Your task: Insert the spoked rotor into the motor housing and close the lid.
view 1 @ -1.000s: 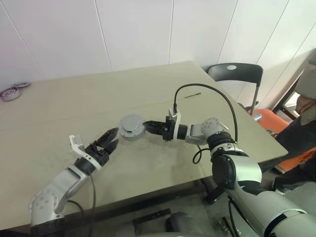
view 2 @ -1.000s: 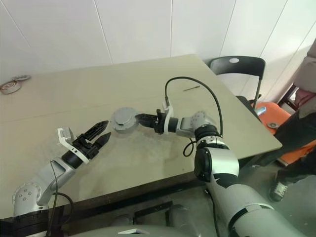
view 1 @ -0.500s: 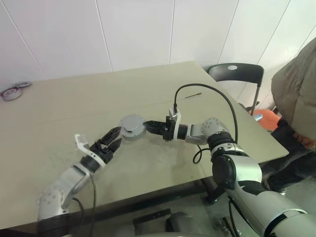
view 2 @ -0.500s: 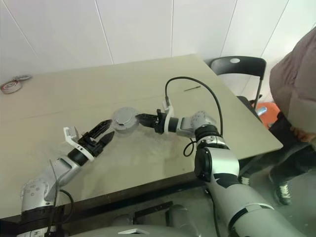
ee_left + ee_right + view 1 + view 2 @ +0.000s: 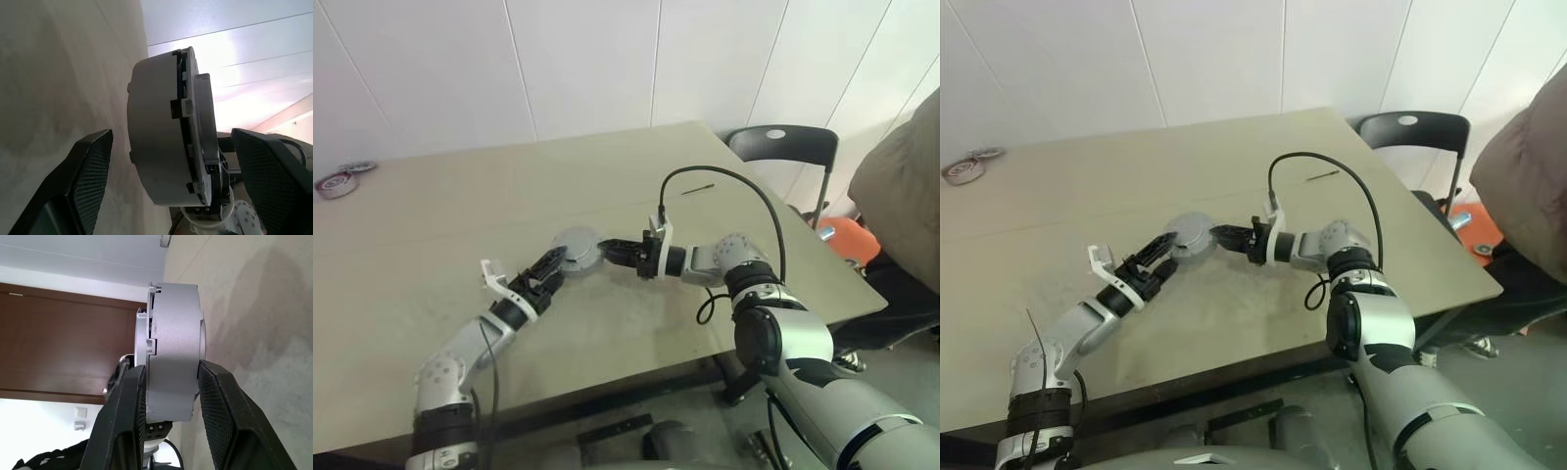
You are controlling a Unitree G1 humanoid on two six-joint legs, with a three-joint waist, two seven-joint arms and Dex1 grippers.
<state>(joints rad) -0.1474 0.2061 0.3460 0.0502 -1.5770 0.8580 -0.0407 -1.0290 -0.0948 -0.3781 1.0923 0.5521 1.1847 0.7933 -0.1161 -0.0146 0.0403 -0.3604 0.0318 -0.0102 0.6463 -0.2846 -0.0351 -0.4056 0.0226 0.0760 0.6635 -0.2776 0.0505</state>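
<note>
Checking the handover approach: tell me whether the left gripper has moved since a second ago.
Yes. The left gripper has moved up the table toward the round grey assembly held by the right gripper, jaws open either side of it.

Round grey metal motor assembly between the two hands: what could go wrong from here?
1. The round grey metal motor assembly is clamped by the right gripper across its thickness near one edge only; a nudge from the left gripper could pivot it or knock it loose over the beige table.
2. In the left wrist view the left fingers stand open on either side of it; closing off-centre could catch the stepped seam and shift the halves.
</note>
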